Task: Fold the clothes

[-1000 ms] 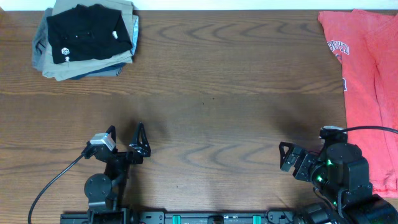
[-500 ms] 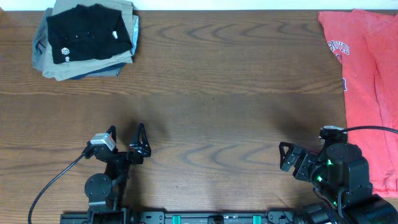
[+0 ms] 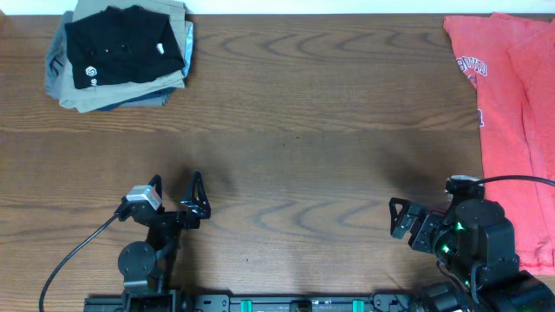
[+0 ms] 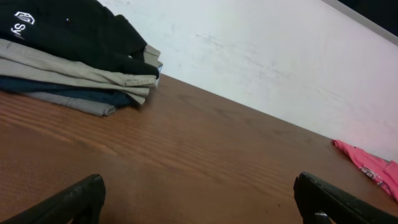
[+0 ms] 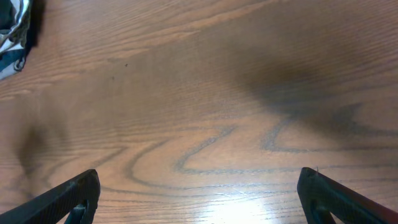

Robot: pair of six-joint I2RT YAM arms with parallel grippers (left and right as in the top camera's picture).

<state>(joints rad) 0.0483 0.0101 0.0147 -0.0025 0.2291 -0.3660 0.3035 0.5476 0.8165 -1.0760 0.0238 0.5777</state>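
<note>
No change from a moment ago: the black shirt (image 3: 121, 48) stays folded atop the pile (image 3: 97, 97) (trousers, it seems) at the table's (image 3: 295, 130) far-left corner. The left gripper (image 3: 176, 178) and right gripper (image 5: 199, 176) sit near the front edge, jaws spread, holding nothing. The red T-shirt (image 3: 512, 113) lies far right.

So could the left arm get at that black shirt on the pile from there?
Probably yes. Only bare table lies between the open left tool and the black shirt, which sits uncovered atop the pile, though at the far edge.
</note>
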